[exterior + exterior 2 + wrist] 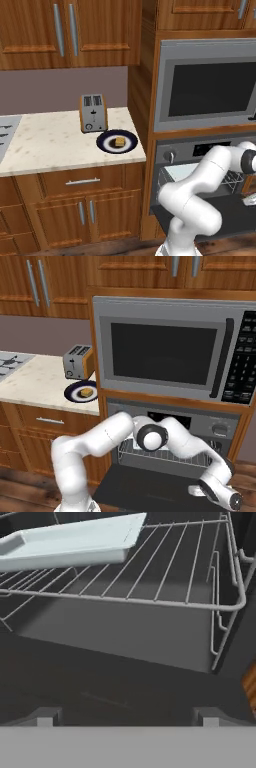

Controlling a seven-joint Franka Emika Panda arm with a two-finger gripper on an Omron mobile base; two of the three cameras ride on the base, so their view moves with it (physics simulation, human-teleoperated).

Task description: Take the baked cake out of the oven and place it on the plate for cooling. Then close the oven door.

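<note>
Already the baked cake [119, 142] sits on the plate [106, 146], a small tan square on the dark centre, on the tabletop [50, 145] just in front of the toaster [93, 113]. So the first half of the job looks finished, and by my reading the step in hand is the second one: shutting the oven door [150, 483].

That door hangs fully down, a dark panel lying flat in front of the oven [172, 443]. Inside, the wire rack [150, 572] carries a pale baking tray [70, 539] pushed toward the back on one side.

The arm reaches low across the opening, and the end effector [127, 714] is down by the door's far right corner, its 2 fingertips [45, 716] spread wide apart with nothing between them. From the hand's own camera I look straight over the door's inner face into the cavity.

Next, I judge, the end effector has to get under or behind the door's free front edge and push it up through its arc toward the oven face. The rack seems well inside, though whether it fully clears the door's swing I cannot tell. The risk is slipping off the smooth panel edge partway up.
</note>
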